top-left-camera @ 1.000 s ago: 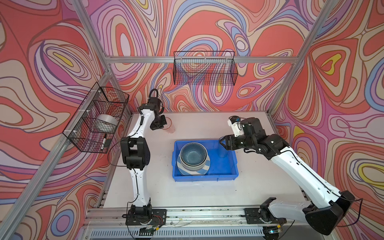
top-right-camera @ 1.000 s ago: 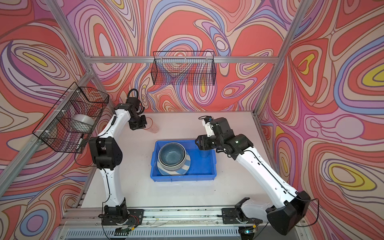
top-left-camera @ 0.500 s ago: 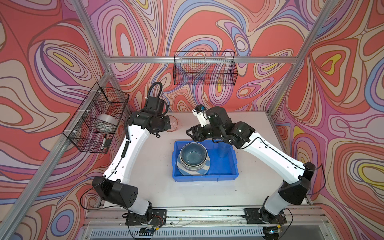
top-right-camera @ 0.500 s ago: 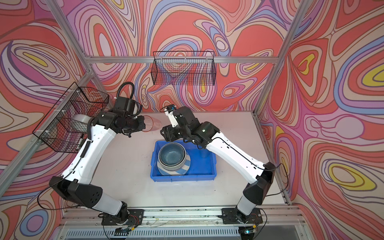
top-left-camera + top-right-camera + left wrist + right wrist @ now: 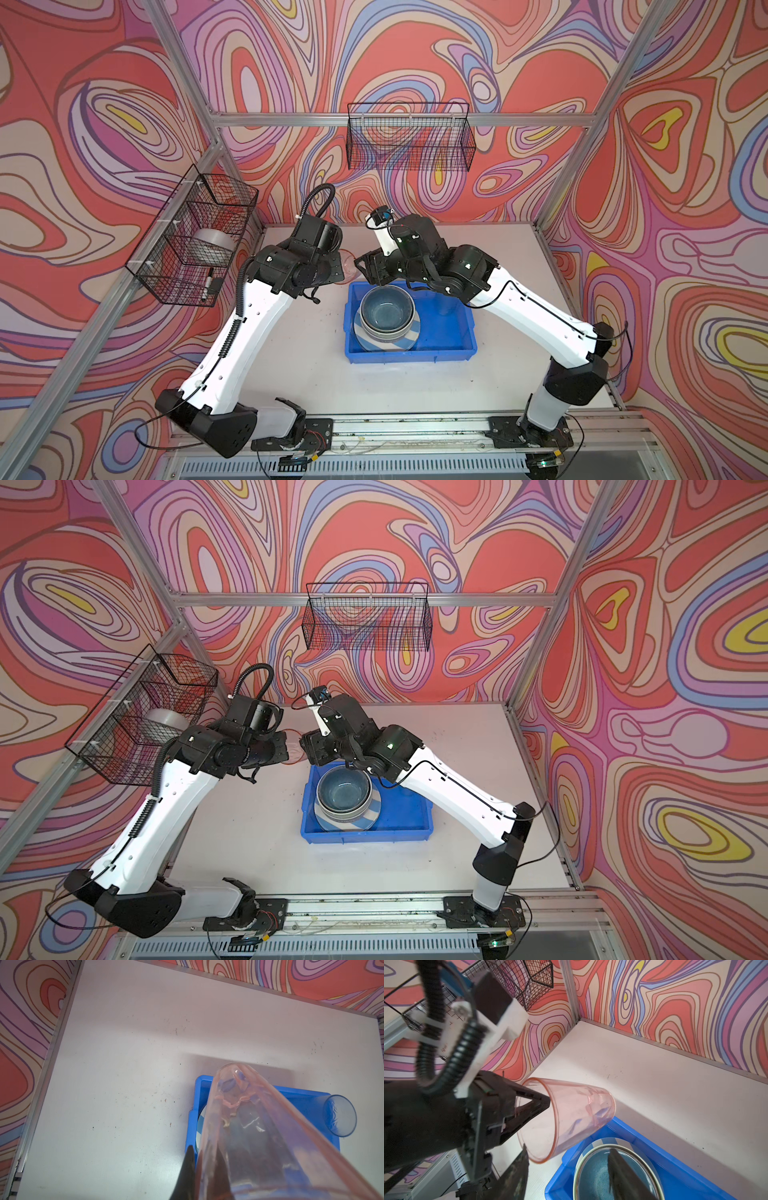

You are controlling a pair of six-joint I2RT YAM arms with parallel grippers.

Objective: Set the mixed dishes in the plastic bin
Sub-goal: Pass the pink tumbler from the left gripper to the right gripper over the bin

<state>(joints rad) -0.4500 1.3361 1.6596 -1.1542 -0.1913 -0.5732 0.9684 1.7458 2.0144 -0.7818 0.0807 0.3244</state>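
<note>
Left gripper [image 5: 200, 1169] carrying pinkish tumbler [image 5: 571, 1111], nearer bin [image 5: 411, 357]

Both top views look steeply down from high at the front edge over the whole desk [image 5: 307, 374], almost alike; each wrist camera sits close, the left facing along the tumbler [image 5: 259, 1136] to the bin [image 5: 301, 1103], the right sharing both.
</note>
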